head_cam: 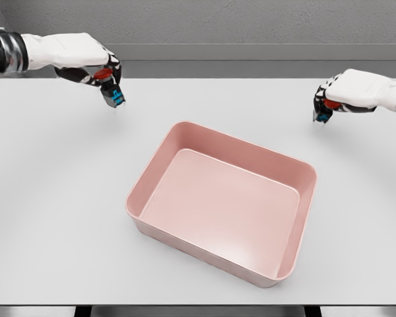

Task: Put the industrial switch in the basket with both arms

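Industrial switches are showing in both hands: each is a small dark body with a red button on top and a blue part at the lower end. One industrial switch (111, 86) is sitting in the upper left of the frame, where the left hand (98, 70) is curling its fingers around it and holding it above the tabletop (53, 198). A second switch (325, 109) is sitting at the upper right, where the right hand (346, 92) is clamping it in the same way. Between them, in the middle and lower part of the frame, the pink basket (145, 178) is resting on the pale tabletop, turned at an angle, well apart from both hands.
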